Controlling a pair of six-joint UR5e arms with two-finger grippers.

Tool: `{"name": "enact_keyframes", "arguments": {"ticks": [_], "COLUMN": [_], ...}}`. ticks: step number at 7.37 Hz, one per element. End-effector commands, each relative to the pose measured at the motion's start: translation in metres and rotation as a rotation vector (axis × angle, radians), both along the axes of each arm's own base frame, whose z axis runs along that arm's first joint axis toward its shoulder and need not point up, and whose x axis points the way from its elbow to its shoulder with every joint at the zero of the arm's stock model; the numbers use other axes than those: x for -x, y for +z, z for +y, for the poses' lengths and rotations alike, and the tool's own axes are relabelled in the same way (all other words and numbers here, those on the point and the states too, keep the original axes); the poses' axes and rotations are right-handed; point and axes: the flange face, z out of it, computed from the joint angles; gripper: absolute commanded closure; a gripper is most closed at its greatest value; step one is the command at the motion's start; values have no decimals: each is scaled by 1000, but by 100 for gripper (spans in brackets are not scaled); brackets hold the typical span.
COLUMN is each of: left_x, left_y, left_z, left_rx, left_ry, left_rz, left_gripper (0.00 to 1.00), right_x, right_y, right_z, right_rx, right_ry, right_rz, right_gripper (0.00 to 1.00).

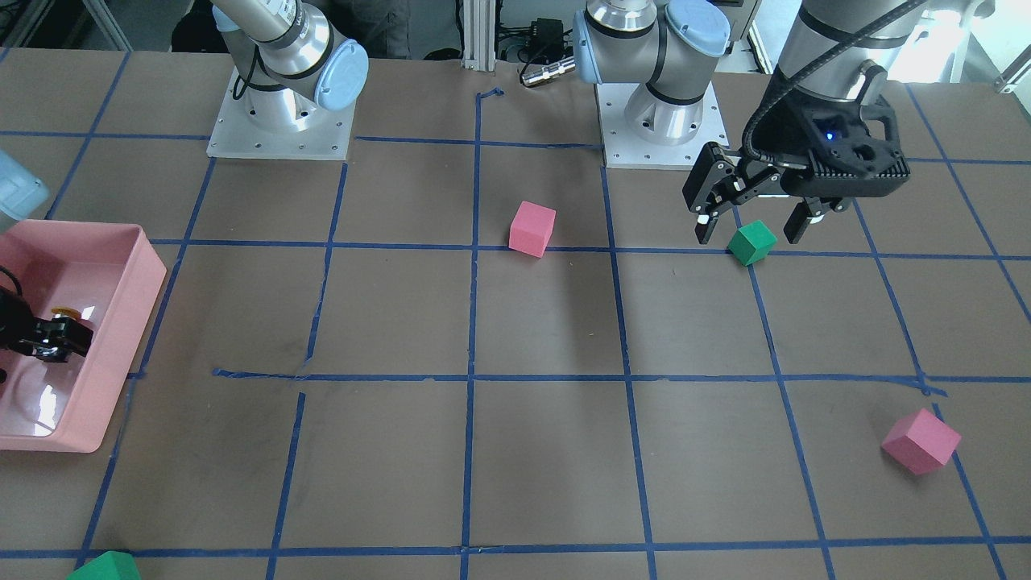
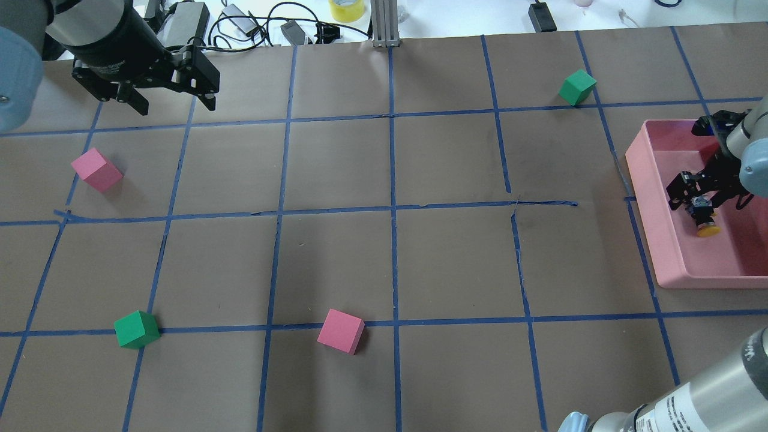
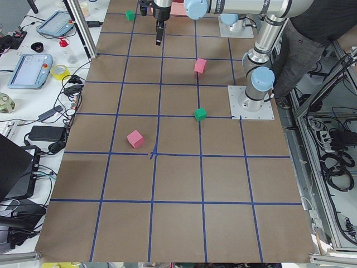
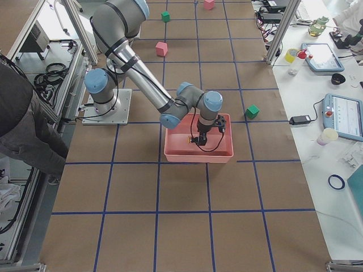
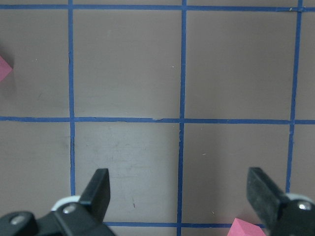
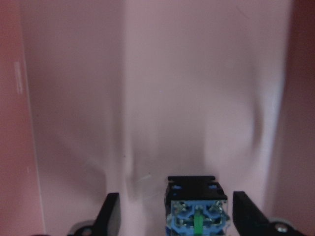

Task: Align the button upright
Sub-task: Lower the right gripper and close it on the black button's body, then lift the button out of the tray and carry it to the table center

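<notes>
The button lies in the pink tray (image 2: 645, 198). Its yellow cap (image 2: 709, 228) points away from my right gripper (image 2: 696, 201). In the right wrist view its black body and blue terminal end (image 6: 197, 209) sit between the two fingers (image 6: 112, 214), with a gap on each side. The right gripper is open around it and low in the tray; it also shows in the front view (image 1: 52, 334). My left gripper (image 2: 177, 108) is open and empty, high over the far left of the table; it also shows in the left wrist view (image 5: 178, 179).
Two pink cubes (image 2: 96, 170) (image 2: 341, 331) and two green cubes (image 2: 137, 329) (image 2: 577, 87) lie scattered on the brown table with its blue tape grid. The tray's walls (image 1: 121, 354) surround the right gripper. Cables and a tape roll (image 2: 345, 9) lie beyond the far edge.
</notes>
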Motion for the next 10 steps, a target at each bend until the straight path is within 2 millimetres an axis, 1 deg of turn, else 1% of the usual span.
{"name": "enact_keyframes", "arguments": {"ticks": [1,2,3,4,5,6,7,8,9,10], "left_x": [0,0,0,0,0,0,0,0,0,0], "left_y": [0,0,0,1,1,1,1,1,1,1], "left_z": [0,0,0,0,0,0,0,0,0,0], "left_rx": [-1,1,1,2,2,2,2,2,2,2], "left_ry": [0,0,0,0,-1,-1,-1,0,0,0], "left_rz": [0,0,0,0,1,0,0,0,0,0], "left_gripper": [0,0,0,0,0,0,0,0,0,0], "right_x": [0,0,0,0,1,3,5,2,0,-12], "right_y": [0,1,1,4,8,20,48,78,105,128], "right_z": [0,1,1,0,-2,-5,-7,-8,-15,-26], "right_rx": [-1,-2,-1,3,9,24,63,67,79,91], "right_ry": [2,6,18,24,24,24,24,27,29,47], "right_rz": [-1,2,-2,-2,5,19,42,45,48,36], "right_gripper": [49,75,91,100,100,100,100,100,100,100]}}
